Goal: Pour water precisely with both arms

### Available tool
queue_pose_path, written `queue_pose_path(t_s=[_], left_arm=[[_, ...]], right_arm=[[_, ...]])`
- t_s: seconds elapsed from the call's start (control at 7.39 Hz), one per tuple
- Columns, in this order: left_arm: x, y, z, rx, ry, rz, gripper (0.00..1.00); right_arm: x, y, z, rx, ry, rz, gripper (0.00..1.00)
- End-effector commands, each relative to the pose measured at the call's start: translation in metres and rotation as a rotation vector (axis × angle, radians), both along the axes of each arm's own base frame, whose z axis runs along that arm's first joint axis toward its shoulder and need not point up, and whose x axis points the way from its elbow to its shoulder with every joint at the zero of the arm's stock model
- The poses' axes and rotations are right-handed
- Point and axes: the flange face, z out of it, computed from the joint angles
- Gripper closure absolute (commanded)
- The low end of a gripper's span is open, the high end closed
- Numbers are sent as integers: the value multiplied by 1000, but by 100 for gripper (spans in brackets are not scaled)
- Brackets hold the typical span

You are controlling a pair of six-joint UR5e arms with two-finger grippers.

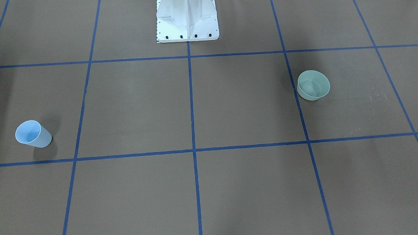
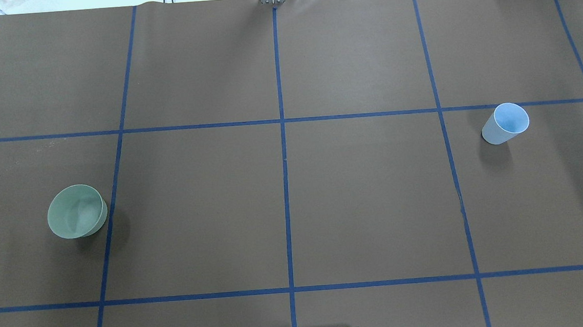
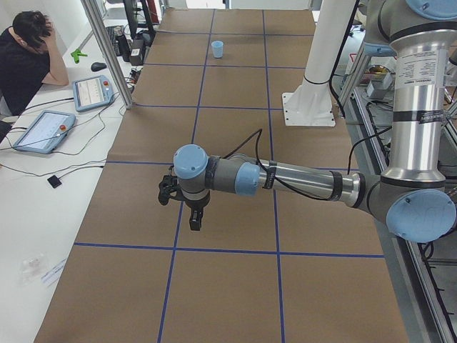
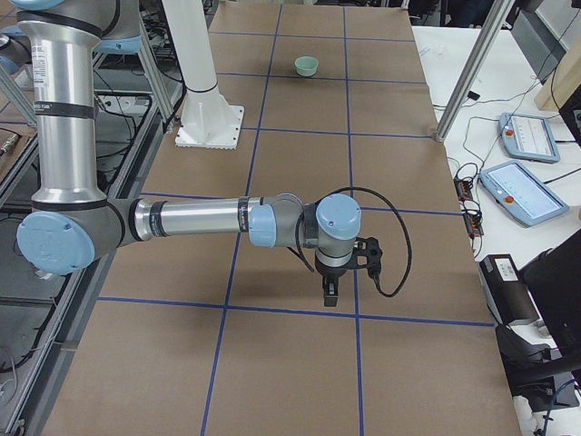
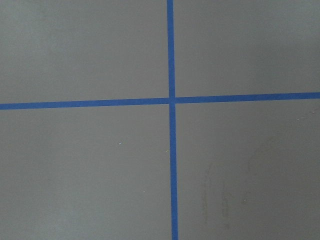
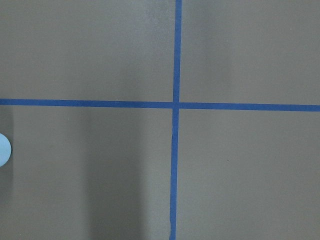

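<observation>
one blue cup (image 3: 217, 48) stands far beyond the left gripper (image 3: 198, 218), one green bowl (image 4: 307, 64) far beyond the right gripper (image 4: 331, 292); only side views show the two grippers, jaw state i cannot tell, water indiscernible.

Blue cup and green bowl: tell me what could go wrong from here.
1. The blue cup and green bowl stand far apart on opposite sides of the table, so whichever gets carried could slop on the way.
2. The cup is tall and narrow-based; an off-centre grasp by the right end effector might tip it.
3. No water level shows in either vessel, so judging a precise pour looks hard.
</observation>
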Motion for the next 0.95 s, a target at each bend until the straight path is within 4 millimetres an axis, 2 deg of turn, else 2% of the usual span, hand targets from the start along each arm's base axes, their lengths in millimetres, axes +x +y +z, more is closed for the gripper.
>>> queue_pose_path(t_s=[0.0,0.14,0.27,0.54,0.68,0.81], left_arm=[[2,-15,-21,51,17,4,0],[4,-16,-20,25,19,-14,0],[15,-16,-24,-53,27,-66,0],[63,-6,-51,-100,73,-157,0],[91,24,-34,-95,85,-194,0],[133,36,-34,-101,77,-225,0]], right_arm=[[0,-1,-6,11,-1,0,0],[1,0,-6,11,-1,2,0],[0,1,-6,11,-1,0,0],[0,3,-5,9,0,0,0],[1,3,-5,9,2,2,0],[1,3,-5,10,5,2,0]])
